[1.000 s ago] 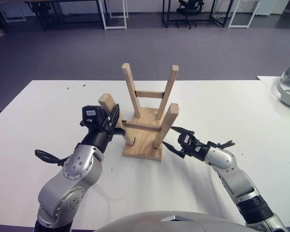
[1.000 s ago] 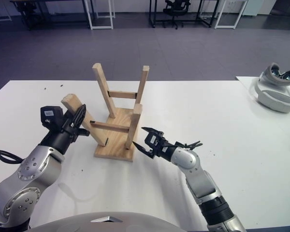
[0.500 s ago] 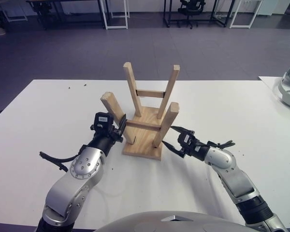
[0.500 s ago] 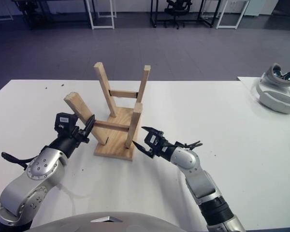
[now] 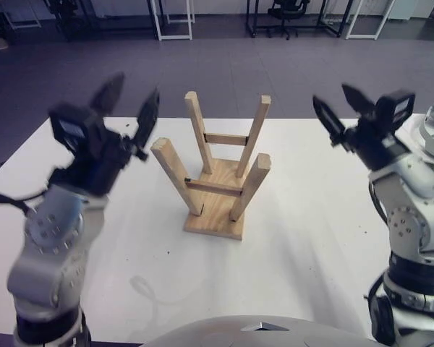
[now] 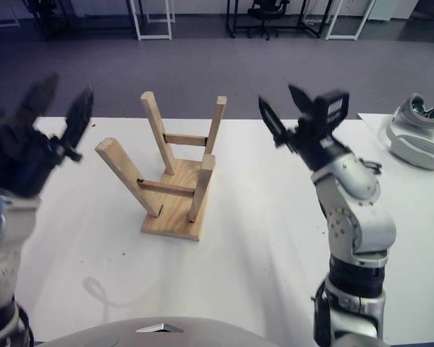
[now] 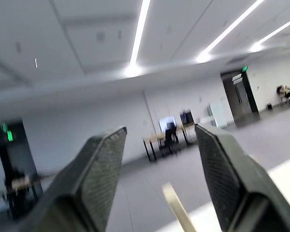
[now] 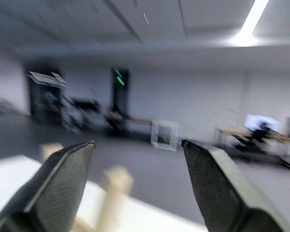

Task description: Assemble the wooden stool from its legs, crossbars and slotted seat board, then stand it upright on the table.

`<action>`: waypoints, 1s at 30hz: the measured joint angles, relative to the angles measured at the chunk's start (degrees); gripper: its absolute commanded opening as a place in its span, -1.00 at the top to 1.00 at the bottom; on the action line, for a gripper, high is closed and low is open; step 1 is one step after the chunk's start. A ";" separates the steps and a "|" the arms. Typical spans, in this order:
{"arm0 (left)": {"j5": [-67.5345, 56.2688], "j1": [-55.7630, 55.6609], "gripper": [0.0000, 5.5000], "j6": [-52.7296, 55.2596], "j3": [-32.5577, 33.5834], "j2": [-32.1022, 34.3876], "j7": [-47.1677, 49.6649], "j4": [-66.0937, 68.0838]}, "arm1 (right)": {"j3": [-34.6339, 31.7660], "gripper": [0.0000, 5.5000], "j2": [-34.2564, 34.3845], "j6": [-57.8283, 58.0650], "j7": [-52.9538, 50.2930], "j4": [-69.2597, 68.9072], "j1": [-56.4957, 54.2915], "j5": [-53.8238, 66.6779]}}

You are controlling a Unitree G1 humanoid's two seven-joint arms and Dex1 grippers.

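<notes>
Both arms had swung up off the table (image 5: 311, 217); the left gripper (image 5: 134, 94) and right gripper (image 5: 333, 101) hung spread and empty, well clear of the wooden stool (image 5: 218, 181) (apparently assembled, inverted on its seat board (image 5: 213, 219)); turning it upright seemingly remained.

The white rectangular counter (image 5: 304, 231) carries a pale wooden stool (image 5: 218, 189) near its middle, turned upside down. Its oblong slotted seat board (image 5: 211, 221) lies flat on the surface, and the four legs (image 5: 175, 173), joined by crossbars (image 5: 213, 187), point upward.
</notes>
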 measured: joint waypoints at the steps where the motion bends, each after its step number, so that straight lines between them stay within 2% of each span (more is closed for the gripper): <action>1: -4.15 -7.05 0.05 1.34 1.19 0.82 -1.89 5.21 | -0.05 -0.23 1.33 2.65 -1.99 -0.93 -4.13 6.38; 3: -10.40 -14.39 0.05 4.56 2.27 1.14 -4.96 13.95 | -0.07 -0.23 3.64 5.58 -5.95 -2.29 -11.66 17.78; 6: -12.74 -9.99 0.05 8.16 -0.22 0.02 -9.75 20.25 | 2.03 -0.23 4.36 9.12 -8.63 -3.90 -10.29 24.82; 9: -9.08 0.63 0.05 2.59 -6.15 -1.14 -16.01 22.64 | 14.79 -0.23 0.67 10.49 -5.35 -3.18 5.72 16.21; 12: -5.67 3.17 0.05 -5.04 -8.40 -1.01 -16.46 23.26 | 17.49 -0.23 -0.60 7.14 -4.96 -3.81 7.50 11.72; 16: -5.22 2.11 0.05 -6.15 -9.18 -0.99 -16.43 24.68 | 17.56 -0.23 -0.16 6.60 -4.51 -3.76 7.43 11.52; 19: -9.95 -0.58 0.05 0.60 -7.95 -1.00 -15.58 24.80 | 16.84 -0.23 0.13 7.25 -4.27 -3.40 6.69 12.25; 21: -14.83 -3.67 0.05 7.65 -6.47 -0.61 -14.27 25.05 | 13.77 -0.23 0.56 8.60 -4.40 -2.20 4.86 16.61; 22: -17.49 -6.86 0.05 9.66 -5.34 -0.22 -13.90 25.02 | 9.60 -0.23 1.01 7.92 -5.42 -1.36 0.96 22.17; 26: -21.20 -13.43 0.05 11.23 -0.71 1.81 -13.80 22.54 | 2.18 -0.23 1.08 5.92 -8.48 -2.43 -7.23 37.35; 28: -21.81 -12.65 0.05 11.95 -0.30 1.90 -13.90 21.83 | 3.11 -0.23 0.07 6.72 -9.36 -2.56 -6.95 37.60; 30: -18.79 -9.61 0.05 11.04 -2.60 1.90 -14.73 21.82 | 8.22 -0.23 -1.99 9.03 -9.20 -1.73 -4.25 31.63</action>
